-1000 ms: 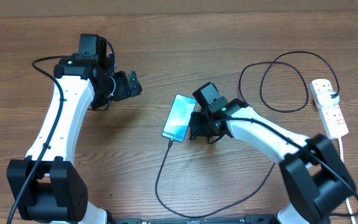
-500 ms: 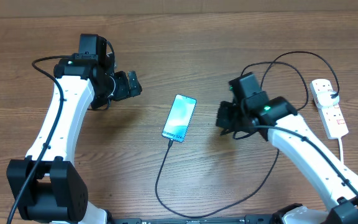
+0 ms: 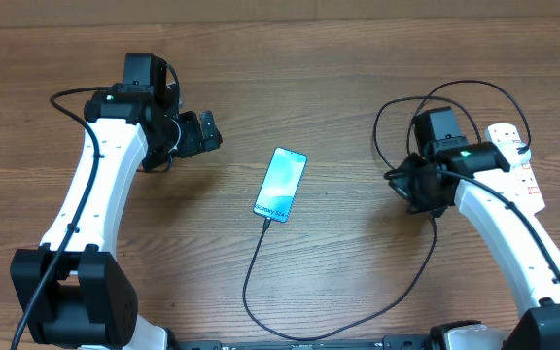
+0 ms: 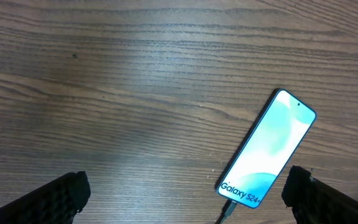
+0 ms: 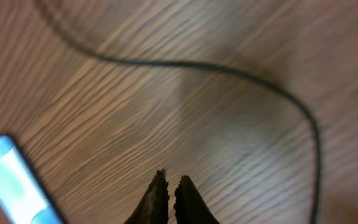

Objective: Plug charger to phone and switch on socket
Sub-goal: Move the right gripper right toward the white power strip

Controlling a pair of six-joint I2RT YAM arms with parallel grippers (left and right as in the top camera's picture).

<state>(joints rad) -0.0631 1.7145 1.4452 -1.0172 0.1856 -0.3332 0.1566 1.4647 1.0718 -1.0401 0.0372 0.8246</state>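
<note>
1. The slim smartphone with the glowing teal screen (image 3: pixel 281 184) is lying mid-table. The thin black charger cable (image 5: pixel 197 64) is meeting its lower end (seating is hard to confirm).
2. The right arm is partly hiding the white power strip with red switches (image 3: pixel 523 190) at far right, so switch positions are unreadable.
3. The right gripper (image 5: pixel 171 177) is nearly closed and empty, hanging near a cable loop; snagging it could tug the connector out.
4. The left gripper (image 4: pixel 186 180) is gaping wide and is empty.

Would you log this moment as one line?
charger in phone | right gripper shut, empty, near power strip | left gripper open, empty
</note>
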